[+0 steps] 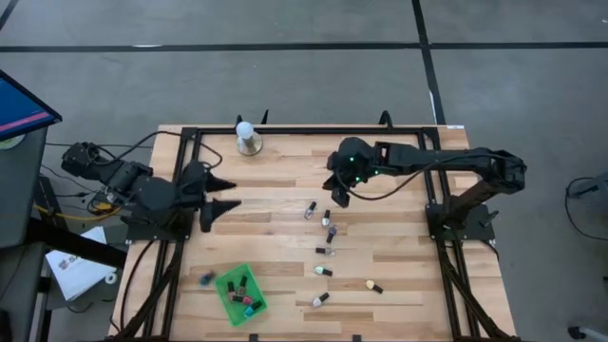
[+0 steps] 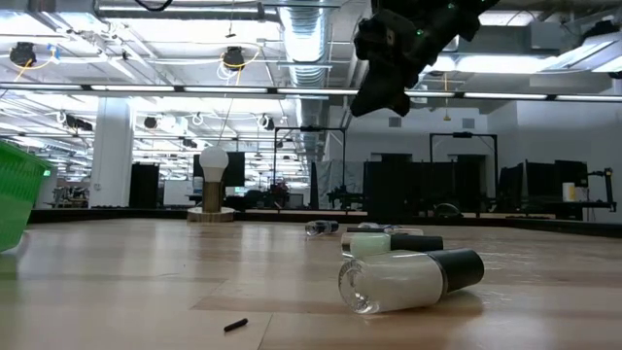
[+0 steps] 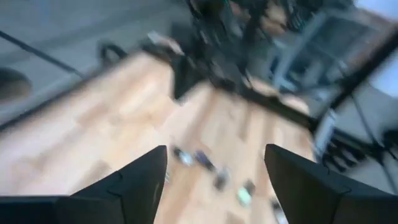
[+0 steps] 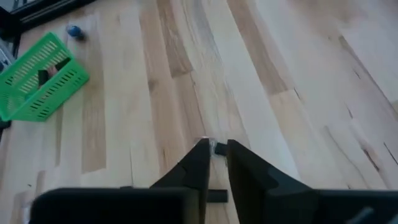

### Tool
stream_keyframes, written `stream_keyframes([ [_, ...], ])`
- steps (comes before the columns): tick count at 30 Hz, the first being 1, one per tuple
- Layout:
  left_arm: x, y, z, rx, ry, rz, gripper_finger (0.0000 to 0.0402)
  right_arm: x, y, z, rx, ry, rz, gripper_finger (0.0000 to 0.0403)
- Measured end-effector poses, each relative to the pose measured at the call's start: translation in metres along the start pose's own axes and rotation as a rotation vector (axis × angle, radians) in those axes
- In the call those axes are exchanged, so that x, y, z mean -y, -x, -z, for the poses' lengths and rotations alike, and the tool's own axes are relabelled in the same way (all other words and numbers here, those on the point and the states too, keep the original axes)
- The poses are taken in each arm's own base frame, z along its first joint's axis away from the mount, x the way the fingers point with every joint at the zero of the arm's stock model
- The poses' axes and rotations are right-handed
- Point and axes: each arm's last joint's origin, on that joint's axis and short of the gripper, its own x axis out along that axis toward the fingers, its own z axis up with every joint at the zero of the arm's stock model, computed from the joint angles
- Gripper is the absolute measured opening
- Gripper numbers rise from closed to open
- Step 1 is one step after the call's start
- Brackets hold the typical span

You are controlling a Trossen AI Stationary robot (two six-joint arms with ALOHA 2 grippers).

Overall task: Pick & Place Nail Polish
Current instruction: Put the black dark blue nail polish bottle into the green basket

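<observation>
Where the coming pick is concerned, take the left pincer as the nearer one: find the right one raised well clear of the desk (image 1: 399, 266), over the middle on the right arm's side, with the closest loose bottle (image 1: 311, 209) just beside and below it, toward the left arm. See it nearly together, clamped on nothing; note only a small glint at the tip in the right wrist view. Judge that closest bottle to lie on its side, long axis seemingly slanted across the boards, though too small to read firmly. Follow from there a loose string of further bottles (image 1: 325, 251) running away from the white ball-topped stand (image 1: 247, 138) toward the opposite desk edge, ending in a cream bottle (image 2: 408, 277) flat on its side with its dark cap pointing along that edge. Count about seven loose in all, none upright as far as can be seen. Place the left pincer (image 1: 233, 193) at the left arm's side of the desk, spread wide apart and holding nothing, aimed across at the bottles but well apart from them. Look for the green basket (image 1: 226, 302) at the desk edge on the left arm's side, well apart from both pincers, already holding several bottles, pink and teal among them. Mark one blue bottle (image 1: 207, 278) outside it, just beside its rim.
</observation>
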Motion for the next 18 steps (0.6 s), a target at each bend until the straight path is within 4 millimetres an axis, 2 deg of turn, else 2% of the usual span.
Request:
stream_keyframes([
  [4, -0.001, -0.003, 0.018, -0.264, 0.012, 0.083, 0.0265, -0.01, 0.001, 0.003, -0.021, 0.006, -0.018, 0.008],
  [8, 0.0, -0.006, 0.043, -0.628, 0.023, 0.078, 0.0258, -0.014, 0.002, 0.008, -0.064, -0.016, -0.019, 0.0103],
  [11, 0.006, -0.007, 0.06, -0.837, 0.004, 0.065, 0.0258, -0.015, 0.001, 0.01, -0.084, -0.033, -0.016, 0.0113],
  [13, 0.013, -0.007, 0.068, -0.907, -0.034, 0.069, 0.0258, -0.015, -0.001, 0.011, -0.097, -0.036, -0.014, 0.0118],
  [18, 0.029, -0.006, 0.086, -0.961, -0.049, 0.023, 0.0259, -0.015, -0.001, 0.013, -0.112, -0.039, -0.012, 0.0123],
])
